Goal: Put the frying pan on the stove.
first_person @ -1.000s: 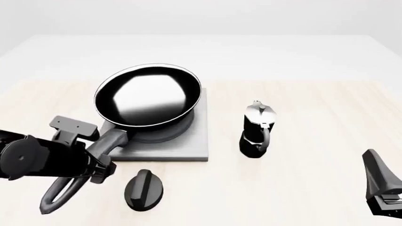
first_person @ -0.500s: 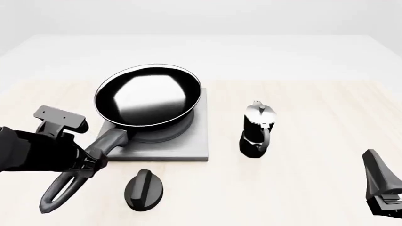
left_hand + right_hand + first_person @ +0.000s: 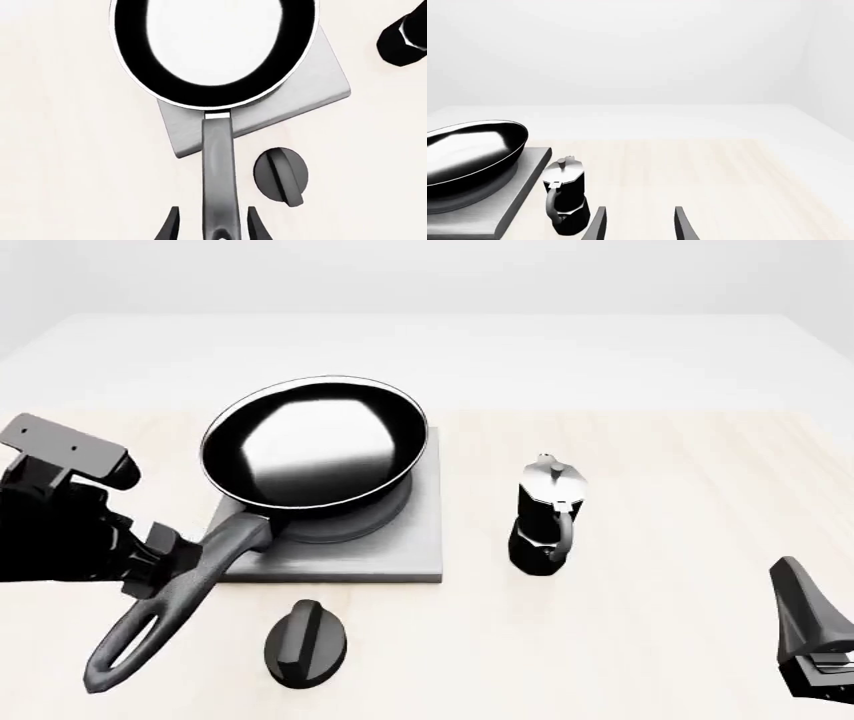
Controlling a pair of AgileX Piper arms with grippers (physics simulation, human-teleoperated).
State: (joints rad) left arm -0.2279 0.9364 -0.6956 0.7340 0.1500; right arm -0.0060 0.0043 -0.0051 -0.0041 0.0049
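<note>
The frying pan [image 3: 315, 445] sits on the stove [image 3: 414, 540], so the placing looks done; the left gripper [image 3: 210, 229] has its fingers apart on either side of the pan's handle, not clamped. Right of the stove, the right gripper [image 3: 637, 225] hangs apart, holding nothing. Only the left wrist view shows the gap around the handle.

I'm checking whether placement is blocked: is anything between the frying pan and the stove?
Nothing visible. The frying pan already sits on the stove, its handle overhanging the near edge. The knob and moka pot stand off to the side. The left gripper straddles the handle, open.
</note>
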